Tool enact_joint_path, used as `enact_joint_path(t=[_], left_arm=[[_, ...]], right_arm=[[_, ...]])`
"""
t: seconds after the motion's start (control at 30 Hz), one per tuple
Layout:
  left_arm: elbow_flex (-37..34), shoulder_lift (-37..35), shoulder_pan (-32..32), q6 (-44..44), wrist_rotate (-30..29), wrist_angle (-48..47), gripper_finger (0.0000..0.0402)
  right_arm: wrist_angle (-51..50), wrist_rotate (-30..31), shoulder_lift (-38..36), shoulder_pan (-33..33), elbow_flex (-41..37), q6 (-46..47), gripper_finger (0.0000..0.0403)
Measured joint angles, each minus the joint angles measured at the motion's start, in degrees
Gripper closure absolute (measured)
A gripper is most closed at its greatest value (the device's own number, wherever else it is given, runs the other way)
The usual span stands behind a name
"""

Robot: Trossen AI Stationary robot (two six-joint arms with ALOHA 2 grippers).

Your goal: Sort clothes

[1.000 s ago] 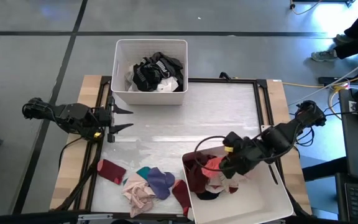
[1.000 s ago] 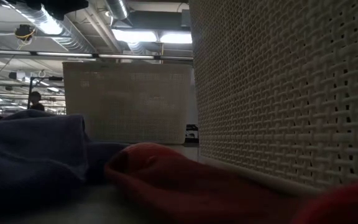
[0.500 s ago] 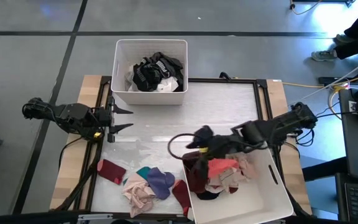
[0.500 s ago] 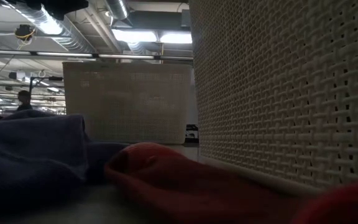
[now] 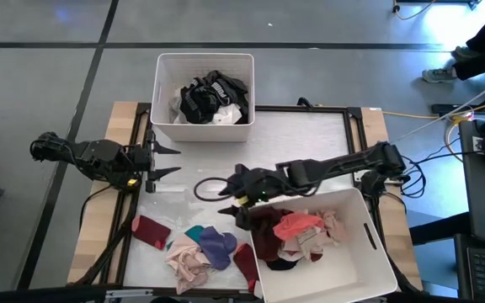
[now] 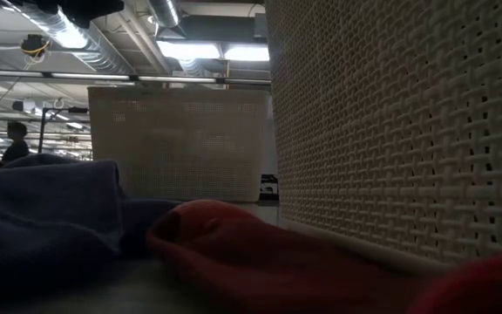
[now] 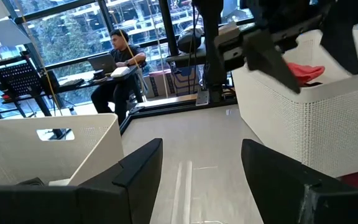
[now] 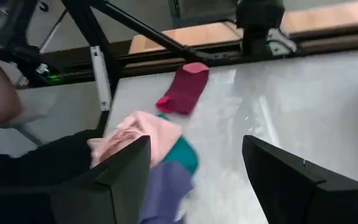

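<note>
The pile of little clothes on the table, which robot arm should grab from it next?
Probably the right. The right gripper is open, empty and hangs just beside the pile of little clothes, facing it in its wrist view. The left gripper is open too, but waits at the table's left edge, farther from the pile.

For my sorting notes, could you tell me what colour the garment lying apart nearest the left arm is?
Maroon garment; clearest in the high view.

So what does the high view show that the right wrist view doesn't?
Only the high view: the far bin holding dark clothes, the near bin, and the left gripper, open and waiting at the table's left edge. Only the right wrist view: the open right gripper from close behind. Both: the maroon garment and the pink, teal and purple pile.
</note>
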Motion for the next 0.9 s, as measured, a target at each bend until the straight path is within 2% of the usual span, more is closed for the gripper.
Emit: enact_joint_path(t=[0.2, 0.7, 0.9], left_arm=[[0.0, 0.0, 0.0, 0.1, 0.0, 0.0, 0.0192], [0.0, 0.0, 0.0, 0.3, 0.0, 0.0, 0.0192], [0.0, 0.0, 0.0, 0.3, 0.0, 0.0, 0.0192]], right_arm=[[2.0, 0.5, 3.9, -2.3, 0.0, -3.8, 0.0148], [20.4, -5.0, 13.4, -5.1, 0.0, -11.2, 0.0148], [23.8, -6.1, 16.0, -6.4, 0.0, -13.0, 0.0148]])
